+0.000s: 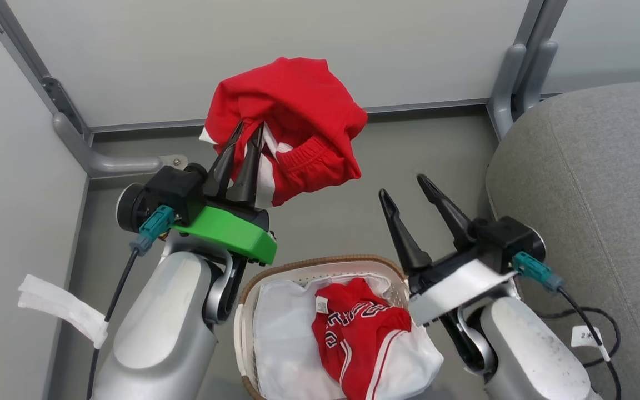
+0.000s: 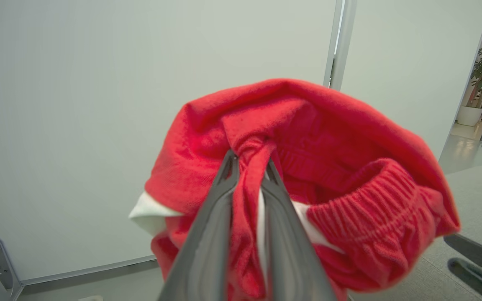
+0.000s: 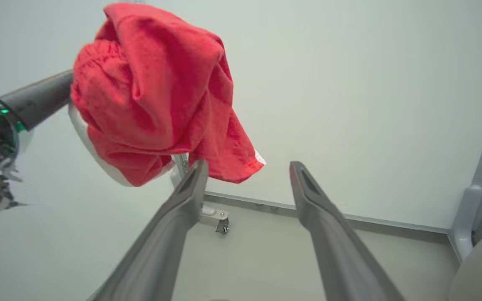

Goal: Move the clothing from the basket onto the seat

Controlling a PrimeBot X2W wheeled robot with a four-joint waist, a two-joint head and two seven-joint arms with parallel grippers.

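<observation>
From the head: grips the shorts (image 1: 298, 105) up high on the left with the left gripper (image 1: 250, 126), pinched tight on the red cloth, well apart from the basket (image 1: 320, 263); holds the right gripper (image 1: 401, 186) spread wide and empty by the basket's right side, with the jersey (image 1: 361, 333) lying in the near basket on the white liner (image 1: 281, 333) and the grey seat (image 1: 592, 194) on the right. From the left wrist: squeezes a twist of the shorts (image 2: 329, 138) in the left gripper (image 2: 251, 161), seat (image 2: 475, 196) to the right. From the right wrist: spreads the right gripper (image 3: 249, 165) wide on nothing, shorts (image 3: 153, 83) up to the left.
</observation>
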